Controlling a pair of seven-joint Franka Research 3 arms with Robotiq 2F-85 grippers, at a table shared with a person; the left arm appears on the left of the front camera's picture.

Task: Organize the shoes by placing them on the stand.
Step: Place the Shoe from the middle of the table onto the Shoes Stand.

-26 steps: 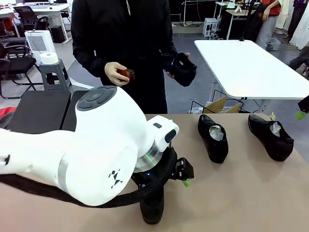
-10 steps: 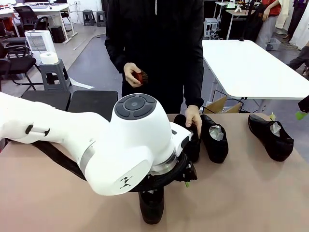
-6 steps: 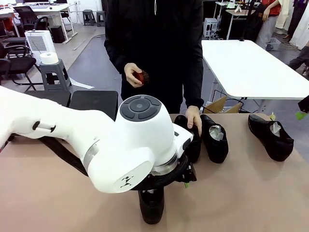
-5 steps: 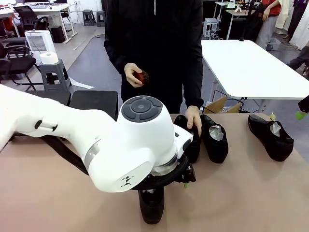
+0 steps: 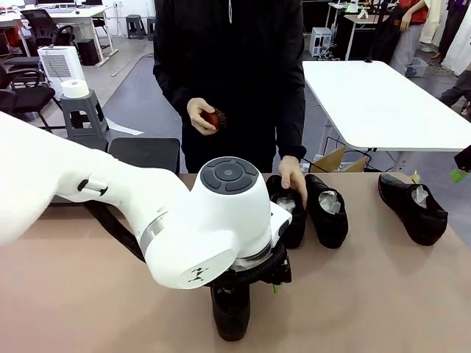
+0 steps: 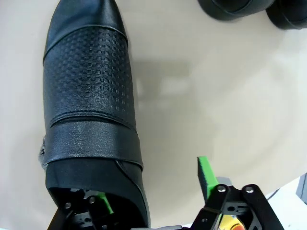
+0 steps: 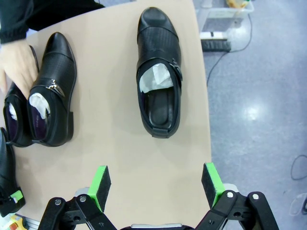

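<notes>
Near shoe (image 6: 88,86): black leather with a soft sheen. Vamp embossed in a fine grid; toe cap and heel band smooth.
Far-right shoe (image 7: 159,62): same leather, glossier at the toe. Crumpled white paper (image 7: 154,79) inside, matt.
Middle shoe (image 7: 55,81): bright metal buckle (image 7: 52,87).
Table top (image 6: 216,105): tan, smooth, matt.
Stand (image 5: 143,153): flat black, matt.
Left arm shell (image 5: 213,220): glossy white plastic. Its cap (image 5: 227,175) is dark grey, matt.
Right gripper (image 7: 156,184): black, matt. Pads (image 7: 101,187) are green, dull and rubbery-looking.
Person's sleeve (image 5: 291,88): black cloth, dull.
</notes>
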